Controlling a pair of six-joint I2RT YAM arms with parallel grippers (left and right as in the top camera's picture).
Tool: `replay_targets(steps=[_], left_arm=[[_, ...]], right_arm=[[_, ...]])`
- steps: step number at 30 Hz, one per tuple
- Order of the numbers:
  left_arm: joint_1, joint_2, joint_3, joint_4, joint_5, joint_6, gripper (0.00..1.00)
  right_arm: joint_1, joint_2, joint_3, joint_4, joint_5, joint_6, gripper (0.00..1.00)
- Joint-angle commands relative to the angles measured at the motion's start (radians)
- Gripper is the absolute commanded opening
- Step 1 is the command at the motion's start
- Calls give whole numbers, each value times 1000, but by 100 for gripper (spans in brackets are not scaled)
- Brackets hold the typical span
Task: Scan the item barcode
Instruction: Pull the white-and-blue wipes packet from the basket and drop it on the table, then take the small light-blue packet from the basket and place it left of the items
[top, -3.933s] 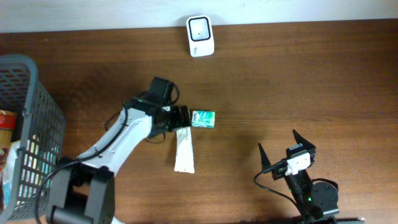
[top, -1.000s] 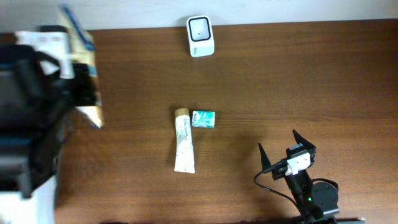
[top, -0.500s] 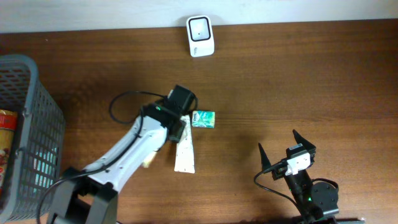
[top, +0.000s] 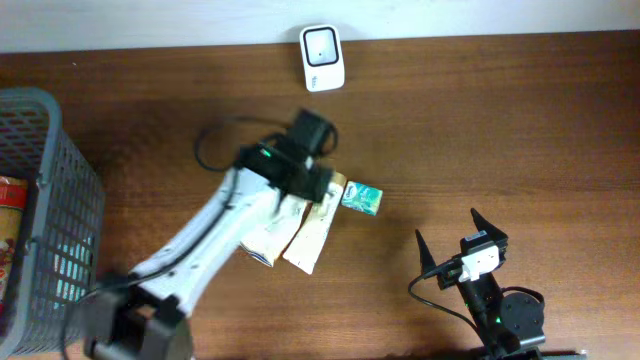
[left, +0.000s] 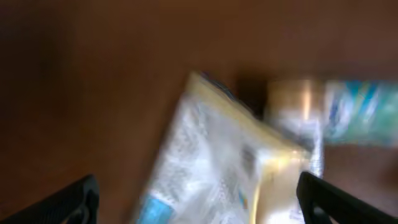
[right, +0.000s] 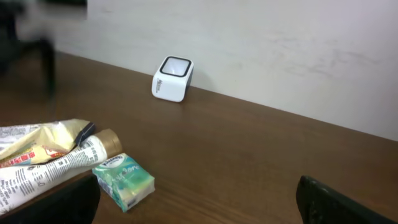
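Note:
A yellow and white snack packet (top: 262, 243) lies on the table under my left arm, blurred in the left wrist view (left: 217, 168). My left gripper (top: 318, 188) hovers over its far end, open, with the packet below and between the spread fingers (left: 81, 199). A white tube (top: 312, 240) lies tilted beside the packet, and a green tissue pack (top: 361, 198) sits just right of it. The white barcode scanner (top: 322, 58) stands at the table's far edge. My right gripper (top: 460, 240) stays open and empty at the near right.
A grey wire basket (top: 45, 150) holding more groceries stands at the left edge. From the right wrist, the scanner (right: 173, 78) stands against the white wall, with the tube (right: 56, 168) and tissue pack (right: 124, 180) at lower left.
My left arm has swung right and its gripper has opened, leaving the packet on the table. The tube is now tilted and the tissue pack has shifted right. The right arm is unchanged.

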Motion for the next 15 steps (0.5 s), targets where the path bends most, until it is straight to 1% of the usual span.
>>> replay_targets(steps=[1, 2, 3, 4, 5, 6, 7, 9, 10, 11, 13, 15], left_arm=[[141, -117, 386, -185, -70, -35, 99], [207, -143, 526, -259, -140, -35, 99], [274, -169, 618, -308, -189, -35, 99], [370, -204, 684, -349, -223, -35, 99], [454, -232, 699, -364, -225, -35, 99], [616, -268, 699, -399, -224, -35, 99], [718, -272, 699, -428, -211, -35, 99], [914, -259, 680, -468, -113, -35, 99], [1019, -248, 651, -470, -13, -35, 99], [1092, -235, 625, -466, 62, -35, 99], [1263, -174, 520, -466, 185, -35, 99], [1319, -127, 417, -460, 204, -34, 99]], right_arm=[[-3, -6, -9, -1, 6, 14, 99], [-3, -6, -9, -1, 6, 14, 99], [-3, -6, -9, -1, 6, 14, 99], [-3, -6, -9, -1, 6, 14, 99], [-2, -6, -9, -1, 6, 14, 99], [-3, -6, -9, -1, 6, 14, 99], [-2, -6, -9, -1, 6, 14, 99], [-2, -6, -9, -1, 6, 14, 99], [-2, -6, -9, -1, 6, 14, 99], [-2, -6, -9, -1, 6, 14, 99], [-2, -6, -9, -1, 6, 14, 99], [-2, -6, -9, -1, 6, 14, 99]])
